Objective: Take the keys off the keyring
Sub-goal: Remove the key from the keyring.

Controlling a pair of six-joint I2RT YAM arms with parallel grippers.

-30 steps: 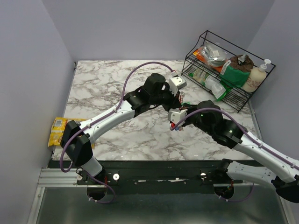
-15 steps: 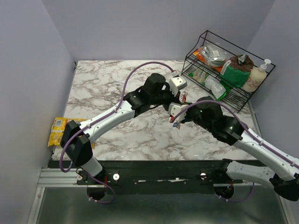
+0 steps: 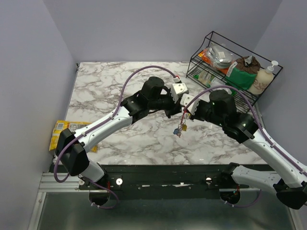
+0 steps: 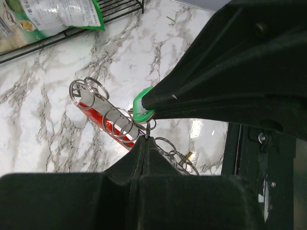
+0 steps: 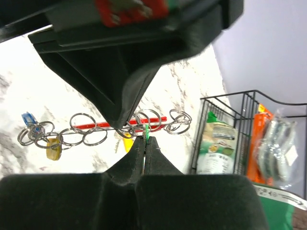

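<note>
Between left claw (image 4: 145,139), right claw (image 5: 145,138) — keyring (image 4: 89,106)

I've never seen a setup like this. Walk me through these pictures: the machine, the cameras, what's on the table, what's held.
Two robot arms are bolted at the near edge of the table, each ending in a two-finger gripper. The wide picture comes from a fixed camera above and behind them; the other two come from a camera on each wrist. The left gripper is pinched shut on the red keyring; the right gripper pinches a green key on it. More keys dangle below. A wire rack stands back right; a yellow packet lies at the left edge.
</note>
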